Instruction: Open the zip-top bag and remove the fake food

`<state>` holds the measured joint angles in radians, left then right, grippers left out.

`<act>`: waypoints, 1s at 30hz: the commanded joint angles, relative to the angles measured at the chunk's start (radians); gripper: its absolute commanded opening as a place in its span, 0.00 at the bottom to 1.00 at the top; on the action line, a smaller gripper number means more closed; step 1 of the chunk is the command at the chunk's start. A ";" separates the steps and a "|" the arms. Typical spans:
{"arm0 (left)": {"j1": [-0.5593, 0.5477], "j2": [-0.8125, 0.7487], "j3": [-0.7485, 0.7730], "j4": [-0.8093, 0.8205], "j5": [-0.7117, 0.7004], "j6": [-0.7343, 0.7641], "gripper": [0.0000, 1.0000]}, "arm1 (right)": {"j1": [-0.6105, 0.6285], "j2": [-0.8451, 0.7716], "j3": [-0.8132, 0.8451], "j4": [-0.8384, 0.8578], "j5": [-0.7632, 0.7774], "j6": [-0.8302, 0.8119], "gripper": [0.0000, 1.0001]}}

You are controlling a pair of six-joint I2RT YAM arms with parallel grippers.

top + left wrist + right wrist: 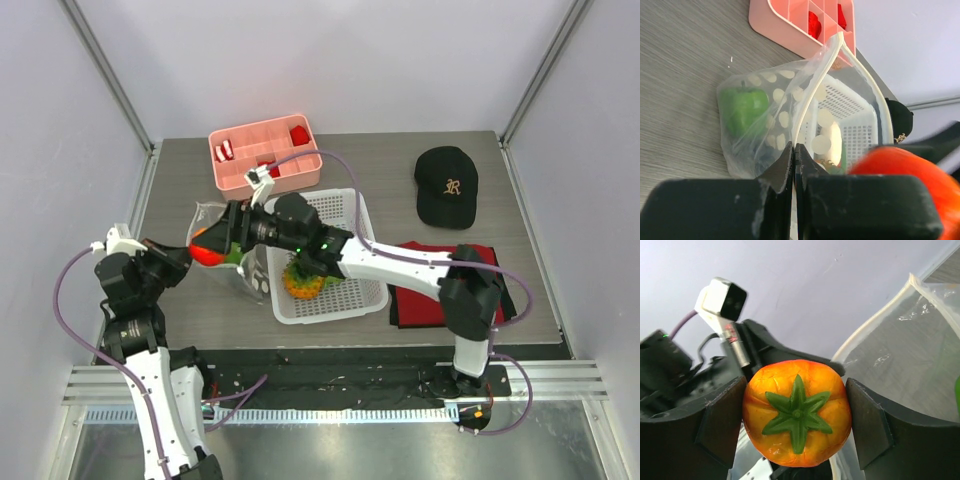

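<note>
The right gripper (797, 426) clamps an orange-red plastic tomato (797, 390) beside the clear polka-dotted zip-top bag (765, 125), its rim pinched tight by the left gripper (794, 161).

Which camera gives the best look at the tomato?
Right wrist: the tomato sits sharp and centered between the fingers. Top external shows a small orange spot by the zip-top bag; left wrist only a blurred edge.
</note>
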<state>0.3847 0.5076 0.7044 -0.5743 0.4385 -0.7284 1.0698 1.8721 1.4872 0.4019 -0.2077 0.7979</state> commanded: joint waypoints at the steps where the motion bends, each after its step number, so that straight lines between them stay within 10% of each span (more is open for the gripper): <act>1: 0.000 0.002 0.015 0.025 -0.044 -0.002 0.00 | 0.004 -0.209 0.013 -0.087 0.040 -0.168 0.01; 11: 0.002 0.025 0.138 -0.025 -0.080 0.089 0.00 | -0.086 -0.514 -0.201 -0.348 0.324 -0.431 0.02; 23: 0.000 0.152 0.072 0.122 0.074 0.055 0.00 | -0.314 -0.456 -0.407 -0.474 0.346 -0.439 0.04; 30: 0.000 0.178 0.049 0.149 0.189 0.038 0.00 | -0.315 -0.308 -0.386 -0.503 0.363 -0.453 0.41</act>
<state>0.3847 0.6823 0.7551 -0.4988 0.5297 -0.6777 0.7506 1.5368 1.0676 -0.1020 0.1291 0.3698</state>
